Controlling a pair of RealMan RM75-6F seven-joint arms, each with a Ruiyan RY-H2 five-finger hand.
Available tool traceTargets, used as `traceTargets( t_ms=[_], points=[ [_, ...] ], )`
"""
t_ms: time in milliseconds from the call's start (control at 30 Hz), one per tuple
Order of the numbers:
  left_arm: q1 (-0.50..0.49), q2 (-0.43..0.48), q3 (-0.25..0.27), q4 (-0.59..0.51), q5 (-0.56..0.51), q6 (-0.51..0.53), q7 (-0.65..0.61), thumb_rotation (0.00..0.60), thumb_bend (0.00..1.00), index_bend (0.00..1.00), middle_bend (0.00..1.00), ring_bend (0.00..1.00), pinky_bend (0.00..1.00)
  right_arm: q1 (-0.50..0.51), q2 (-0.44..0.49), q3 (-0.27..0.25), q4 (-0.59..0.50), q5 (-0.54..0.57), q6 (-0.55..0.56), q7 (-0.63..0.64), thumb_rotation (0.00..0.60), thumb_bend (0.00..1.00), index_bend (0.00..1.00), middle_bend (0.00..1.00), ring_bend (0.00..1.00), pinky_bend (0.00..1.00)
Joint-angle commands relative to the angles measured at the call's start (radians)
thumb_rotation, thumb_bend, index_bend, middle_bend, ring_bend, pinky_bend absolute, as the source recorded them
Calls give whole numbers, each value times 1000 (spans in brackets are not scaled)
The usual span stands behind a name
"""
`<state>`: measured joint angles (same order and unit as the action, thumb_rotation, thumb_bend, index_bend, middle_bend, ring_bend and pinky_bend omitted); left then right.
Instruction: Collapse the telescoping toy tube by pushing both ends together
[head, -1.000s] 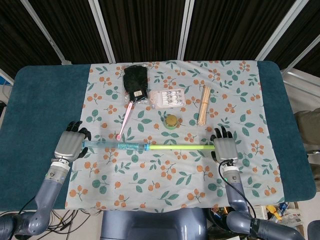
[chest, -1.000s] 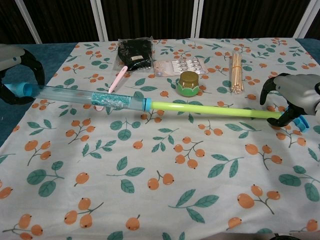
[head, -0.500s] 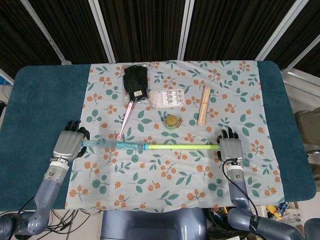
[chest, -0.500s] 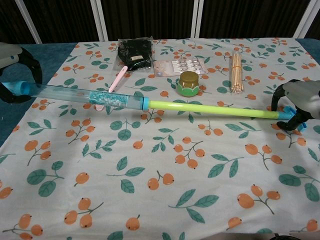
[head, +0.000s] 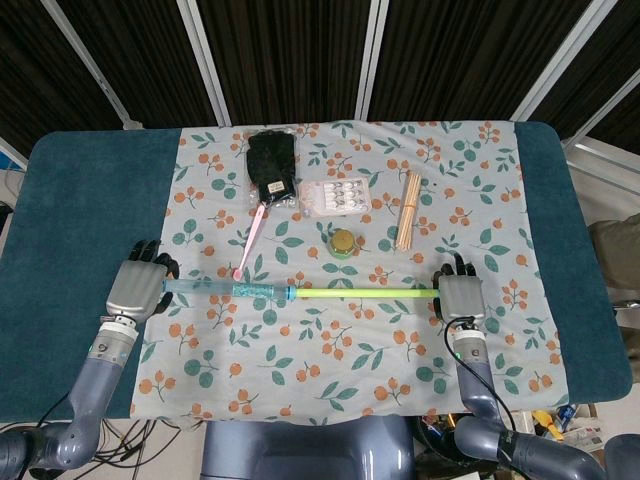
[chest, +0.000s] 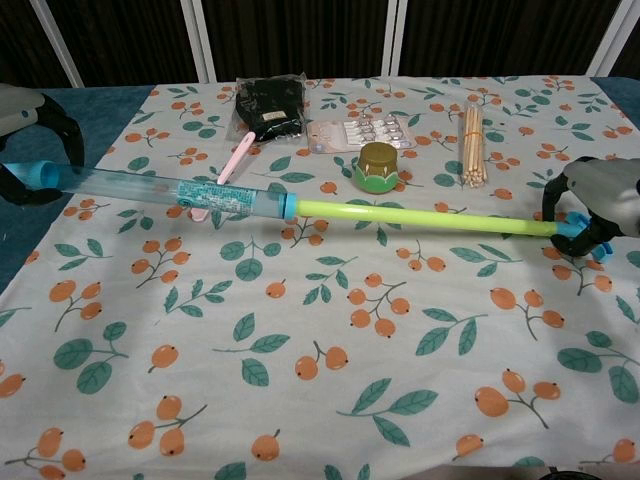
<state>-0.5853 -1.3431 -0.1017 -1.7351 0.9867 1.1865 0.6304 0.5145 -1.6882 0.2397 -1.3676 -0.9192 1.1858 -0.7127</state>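
Note:
The toy tube (head: 262, 291) lies extended across the floral cloth, with a clear blue section on the left and a thin yellow-green section (chest: 420, 217) on the right. My left hand (head: 141, 284) curls its fingers around the tube's blue left end cap (chest: 40, 176). My right hand (head: 461, 296) holds the small blue cap at the right end (chest: 572, 237) between its dark fingers (chest: 553, 199). A blue collar (chest: 287, 207) joins the two sections. In the chest view both hands are cut off by the frame edges.
Just behind the tube's middle stands a small green jar with a gold lid (chest: 378, 166). A pink stick (head: 251, 241) lies just beyond the tube. A black pouch (head: 271, 166), a blister pack (head: 336, 195) and a bundle of wooden sticks (head: 408, 209) lie farther back.
My right hand has moved a little to the right along the tube, and the collar has slid slightly left. The left hand has hardly moved.

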Motion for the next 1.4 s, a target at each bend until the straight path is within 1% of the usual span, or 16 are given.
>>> traceTargets(
  t_ms=[33, 100, 133, 167, 233, 267, 333, 733, 1033, 1400],
  points=[
    [1, 2, 0, 2, -1, 0, -1, 600, 431, 583, 322, 80, 103, 0, 0, -3, 4, 1, 2, 2, 600, 398, 594, 279, 82, 162],
    [2, 3, 0, 4, -3, -1, -3, 600, 431, 583, 322, 80, 103, 0, 0, -8, 6, -5, 6, 5, 600, 403, 633, 352, 125, 162],
    [2, 3, 1, 5, -4, -1, -4, 600, 431, 583, 322, 80, 103, 0, 0, -10, 6, -11, 9, 7, 600, 406, 644, 383, 140, 162],
    [3, 3, 1, 7, -4, -2, -5, 600, 431, 583, 322, 80, 103, 0, 0, -14, 8, -23, 15, 12, 600, 410, 659, 436, 167, 162],
    [3, 3, 1, 9, -4, -2, -6, 600, 431, 583, 322, 80, 103, -2, 0, -19, 12, -38, 22, 23, 600, 413, 671, 497, 201, 162],
    [3, 2, 1, 9, -3, -3, -7, 600, 431, 583, 322, 80, 103, -2, 0, -20, 12, -44, 25, 29, 600, 415, 677, 525, 217, 162],
    [3, 2, 2, 9, -2, -3, -8, 600, 431, 583, 322, 80, 103, -2, 1, -22, 11, -54, 29, 36, 600, 417, 686, 543, 229, 162],
    [3, -2, 0, -10, 16, 7, -9, 600, 430, 588, 322, 80, 103, 14, 0, -24, -31, -99, 53, 34, 600, 452, 711, 566, 236, 162],
    [-2, -21, -8, -19, 13, 16, 1, 600, 430, 599, 322, 80, 110, 25, -15, -23, -52, -105, 64, 12, 600, 470, 721, 574, 236, 162],
    [-20, -79, -14, -27, -4, 20, 37, 600, 430, 602, 324, 89, 121, 38, -34, -24, -62, -100, 64, -11, 600, 483, 721, 574, 236, 162]
  ],
)
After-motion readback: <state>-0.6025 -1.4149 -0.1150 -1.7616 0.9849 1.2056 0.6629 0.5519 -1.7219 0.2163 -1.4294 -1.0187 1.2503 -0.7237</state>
